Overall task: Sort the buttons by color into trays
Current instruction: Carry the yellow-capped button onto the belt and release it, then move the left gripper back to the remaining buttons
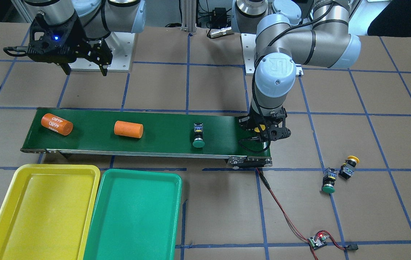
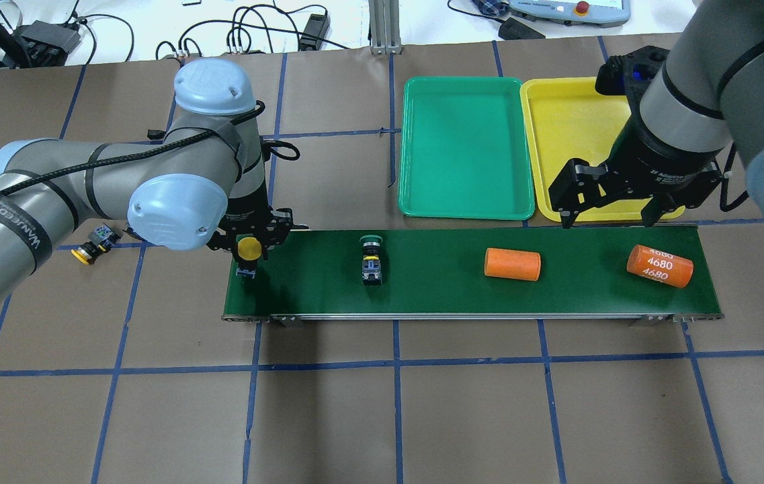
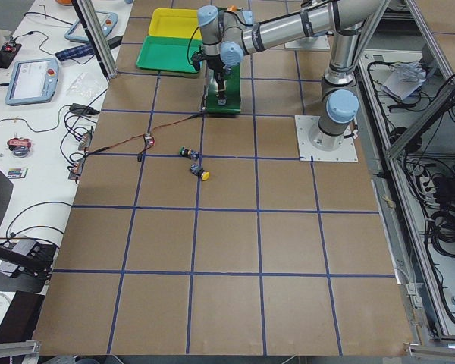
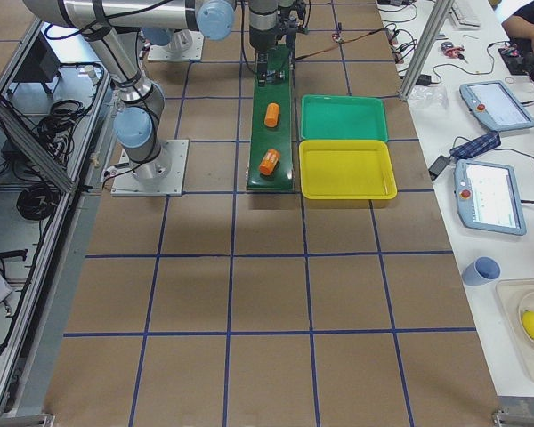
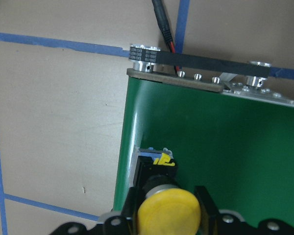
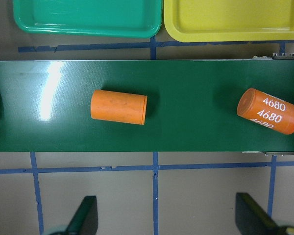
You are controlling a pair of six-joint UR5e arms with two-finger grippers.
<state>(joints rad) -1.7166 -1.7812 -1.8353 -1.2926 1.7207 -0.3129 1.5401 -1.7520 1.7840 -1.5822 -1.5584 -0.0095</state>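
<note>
Slippage is your risk: your left end effector (image 2: 248, 250) grips the yellow button (image 5: 168, 211) at the conveyor belt (image 2: 462, 269) end, left of centre in the overhead view, where a loose release could roll it off the edge.

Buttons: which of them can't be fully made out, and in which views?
Yellow button in the left fingers: left wrist view, bottom edge cuts it; belt contact unclear.
Loose green button: overhead view, left arm hides it.
Green button on the belt: right wrist view, left edge cuts it.

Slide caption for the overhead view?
Left claw grips a yellow button at the belt's end; right claw hangs open, empty.
</note>
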